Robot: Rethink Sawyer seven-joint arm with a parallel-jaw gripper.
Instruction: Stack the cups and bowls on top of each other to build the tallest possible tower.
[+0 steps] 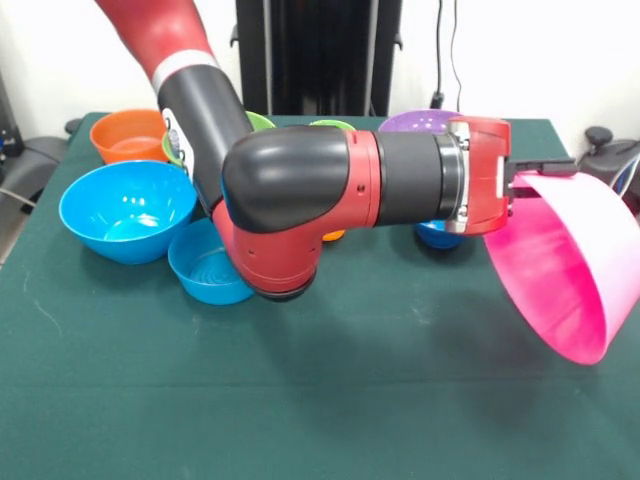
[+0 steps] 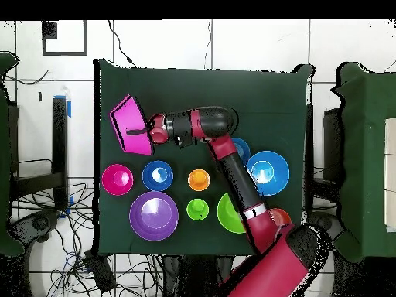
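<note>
The gripper [image 1: 535,172] is clamped on the rim of the large hot pink bowl [image 1: 565,265], holding it tipped on its side in the air, mouth facing the camera's left in the front view, clear of the green table [image 1: 400,400]; seen from overhead the bowl [image 2: 128,120] hangs past the end of the outstretched arm, near the far left part of the cloth, and the remaining pieces all lie back toward the robot's base, so my judgement is that the carry must swing that way and the bowl be righted or turned over before it is set down; counted from above: one smaller pink bowl [image 2: 117,179], one purple bowl [image 2: 154,215], one lime green bowl [image 2: 230,213], three blue bowls (small [image 2: 158,175], large [image 2: 268,172], one half hidden under the arm [image 2: 240,147]), one orange bowl [image 2: 281,217] mostly covered by the arm, one orange cup [image 2: 199,180], one light green cup [image 2: 198,209]; nothing is stacked yet
</note>
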